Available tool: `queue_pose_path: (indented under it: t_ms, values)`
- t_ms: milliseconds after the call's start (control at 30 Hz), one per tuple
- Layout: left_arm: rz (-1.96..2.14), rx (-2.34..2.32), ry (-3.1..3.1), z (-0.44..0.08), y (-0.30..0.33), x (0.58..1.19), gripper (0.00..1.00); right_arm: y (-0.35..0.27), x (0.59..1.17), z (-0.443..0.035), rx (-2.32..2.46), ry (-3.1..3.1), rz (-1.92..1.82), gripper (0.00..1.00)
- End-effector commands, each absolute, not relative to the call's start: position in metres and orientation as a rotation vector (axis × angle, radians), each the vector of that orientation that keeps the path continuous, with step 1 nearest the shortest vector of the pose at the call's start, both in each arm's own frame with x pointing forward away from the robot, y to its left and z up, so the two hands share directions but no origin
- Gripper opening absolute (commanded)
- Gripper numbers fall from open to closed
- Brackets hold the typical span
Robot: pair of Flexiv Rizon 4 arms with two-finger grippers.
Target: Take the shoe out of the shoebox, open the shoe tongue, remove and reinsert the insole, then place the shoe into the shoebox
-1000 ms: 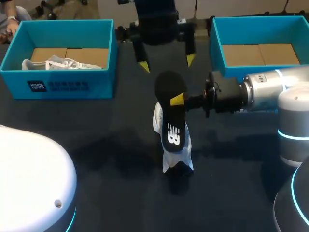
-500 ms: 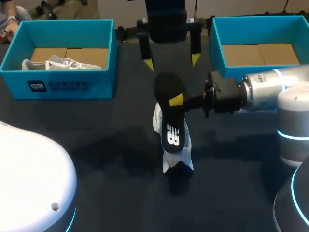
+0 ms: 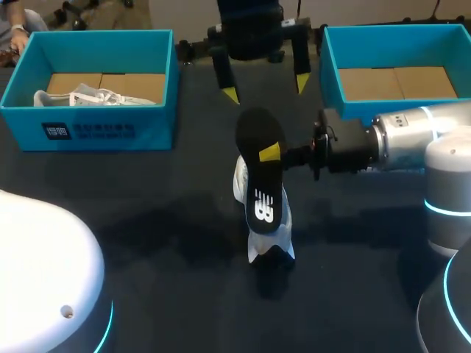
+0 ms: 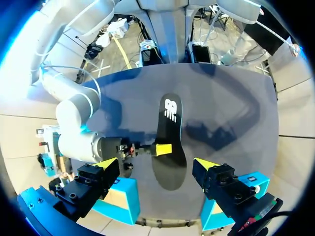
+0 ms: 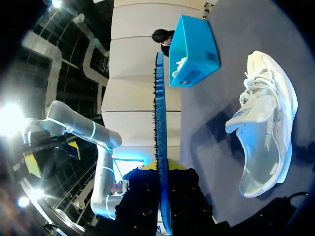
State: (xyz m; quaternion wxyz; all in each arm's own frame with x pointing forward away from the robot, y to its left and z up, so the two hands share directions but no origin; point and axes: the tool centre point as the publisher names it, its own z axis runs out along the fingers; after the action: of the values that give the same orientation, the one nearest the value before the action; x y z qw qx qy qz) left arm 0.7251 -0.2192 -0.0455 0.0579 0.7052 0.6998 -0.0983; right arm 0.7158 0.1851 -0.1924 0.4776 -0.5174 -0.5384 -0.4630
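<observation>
While aloft, insole (image 3: 259, 176) clear of shoe (image 5: 266, 123)

white logo mark on the black insole (image 3: 259, 184); white print block on the left shoebox (image 3: 151, 126) front wall, too small to read.

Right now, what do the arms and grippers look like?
Left arm and right arm: silver-white rounded links, glowing cyan rings; black wrist block on the right. Left gripper: black body, two black fingers, yellow wedge tips. Right gripper: black, yellow tip showing.

Dim scene; soft shadows on table (image 3: 147, 220); lamp glare, right wrist view.
</observation>
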Motion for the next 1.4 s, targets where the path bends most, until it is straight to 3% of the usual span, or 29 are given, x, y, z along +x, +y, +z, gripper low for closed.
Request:
queue_pose_path:
  t_ms: [33,1400]
  values:
    - [-0.422,2.073,2.029,-0.055,-0.199,0.718,1.0,0.18,0.712,-0.188,-1.277,-1.318,-1.131,0.0]
    - [-1.039,1.597,1.4,-0.068,-0.136,0.687,1.0,0.162,0.72,-0.171,-1.342,-1.332,-1.1,0.0]
